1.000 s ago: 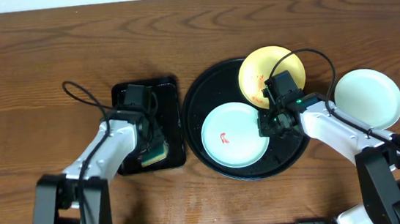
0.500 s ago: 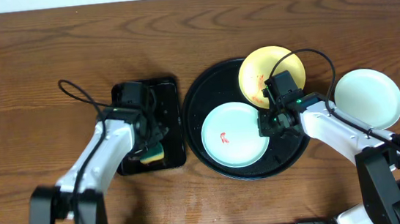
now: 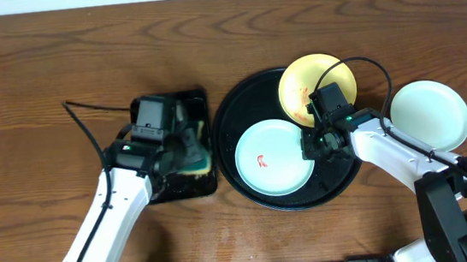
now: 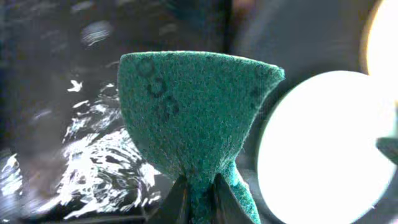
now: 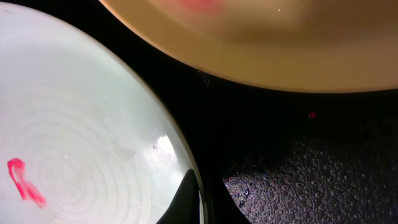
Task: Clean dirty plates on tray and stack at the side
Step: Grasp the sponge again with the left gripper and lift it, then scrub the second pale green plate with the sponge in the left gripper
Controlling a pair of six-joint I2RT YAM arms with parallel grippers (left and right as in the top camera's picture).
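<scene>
The bench (image 3: 39, 72) is brown wood with darker wavy grain. The round tray (image 3: 222, 123) is glossy black, and the right wrist view shows a fine grey speckle on its floor and a tiny red speck (image 5: 311, 114). The mint plate (image 3: 282, 173) is pale mint-white with faint concentric rings and a red smear (image 3: 261, 161). The yellow plate (image 3: 302, 80) is pale yellow with red smears near its edge. The third plate (image 3: 429, 114) is plain pale mint. The sponge (image 4: 193, 112) is dark green, with a yellow layer visible from overhead. The small tray (image 3: 196, 100) is black with white glints. The left arm (image 3: 120, 202) and right arm (image 3: 390, 152) are white with black joints.
</scene>
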